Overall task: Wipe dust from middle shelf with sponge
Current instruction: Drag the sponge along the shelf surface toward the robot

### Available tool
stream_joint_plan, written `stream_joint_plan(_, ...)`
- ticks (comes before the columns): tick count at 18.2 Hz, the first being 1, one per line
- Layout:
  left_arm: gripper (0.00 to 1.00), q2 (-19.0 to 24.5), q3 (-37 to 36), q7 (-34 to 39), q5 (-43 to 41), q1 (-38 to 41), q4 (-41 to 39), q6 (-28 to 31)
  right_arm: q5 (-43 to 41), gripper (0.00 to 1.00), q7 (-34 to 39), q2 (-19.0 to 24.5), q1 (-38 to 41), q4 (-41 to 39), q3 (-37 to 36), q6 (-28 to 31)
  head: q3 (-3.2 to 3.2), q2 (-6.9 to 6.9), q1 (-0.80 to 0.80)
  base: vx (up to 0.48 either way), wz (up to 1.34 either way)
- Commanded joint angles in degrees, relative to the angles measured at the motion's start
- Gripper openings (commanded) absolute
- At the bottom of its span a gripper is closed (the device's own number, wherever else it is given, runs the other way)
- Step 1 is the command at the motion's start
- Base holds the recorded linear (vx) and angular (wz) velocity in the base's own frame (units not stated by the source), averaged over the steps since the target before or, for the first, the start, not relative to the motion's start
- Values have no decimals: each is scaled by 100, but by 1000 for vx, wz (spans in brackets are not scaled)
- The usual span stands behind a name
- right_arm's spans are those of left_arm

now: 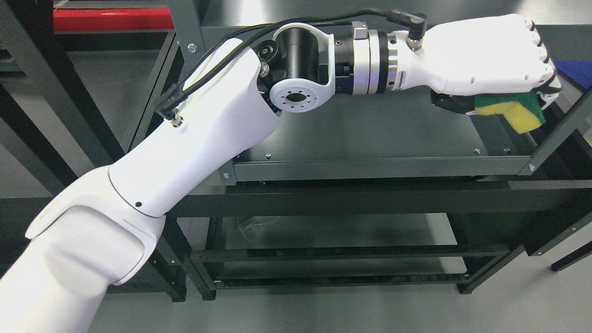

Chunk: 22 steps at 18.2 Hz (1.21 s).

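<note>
My left arm comes in from the lower left and reaches across to the right. Its white hand (518, 99) is curled shut on a yellow sponge with a green scouring side (520, 113). The hand and sponge hang over the right end of the dark grey metal shelf (370, 134), close to the shelf's right post (562, 129). I cannot tell whether the sponge touches the shelf surface. The right hand does not show.
The shelf is part of a dark metal rack with a lower shelf (333, 233) beneath and black rails. A red bar (111, 18) sits at the top left. A blue object (576, 71) shows at the right edge behind the hand. Grey floor lies below.
</note>
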Motion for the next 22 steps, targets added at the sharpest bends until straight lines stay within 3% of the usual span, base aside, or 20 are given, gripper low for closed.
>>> stream_joint_plan(1,0,97,-188,127,-815,-179,287,37,1,100,-4,-100,1,-100,-2,1,0,0,0,0,0)
stream_joint_plan(5,0,97,497,-222,-1159,-188,-90,-85,1,100,-4,-100,1,-100,-2,1,0,0,0,0,0)
stream_joint_plan(9,0,97,1848,-1863,-1124,249,-714,-929,1,100,-4,-100,1,-100,-2,1,0,0,0,0,0)
stream_joint_plan(12,0,97,3315,-2928,-1089,751,-1039,-929,1,100,-4,-100,-8,-100,-2,1,0,0,0,0,0)
stream_joint_plan(14,0,97,4318,-3561,-653,875,-1277,-929,1,100,-4,-100,1,-100,-2,1,0,0,0,0,0)
stream_joint_plan(16,0,97,4515,-3923,138,945,-1531,-929,1,100,-4,-100,1,-100,-2,1,0,0,0,0,0)
stream_joint_plan(19,0,794,4541,-3977,974,1401,-1988,-929,1,100,-4,-100,1,-100,-2,1,0,0,0,0,0)
stream_joint_plan(22,0,2023,4638,-3942,1835,1797,-2113,-929,1,100,-4,-100,1,-100,-2,1,0,0,0,-2,-5)
